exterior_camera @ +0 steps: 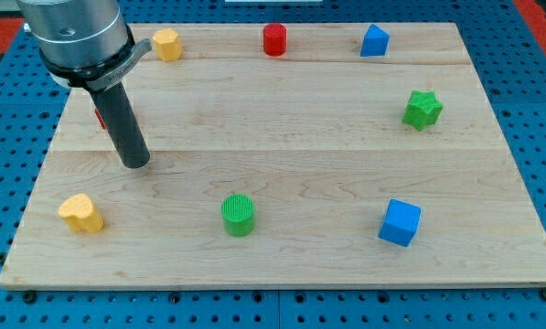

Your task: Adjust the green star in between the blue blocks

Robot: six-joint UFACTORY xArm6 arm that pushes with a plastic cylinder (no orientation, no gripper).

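Camera view, upright rod, my tip (pixel 137 164) far from green star (pixel 422 110)

Wooden board (pixel 282 137) on a blue perforated surface (pixel 538 100). My tip (pixel 137 164) rests at left of centre, clear of all blocks. Green star (pixel 422 110) at right, between the blue block (pixel 374 41) at upper right and the blue cube (pixel 400 222) at lower right, touching neither. Red cylinder (pixel 274 39) top centre; yellow block (pixel 166 44) upper left. Green cylinder (pixel 238 215) bottom centre; yellow heart-like block (pixel 80 213) lower left. A red piece (pixel 100 117) shows partly behind the rod.
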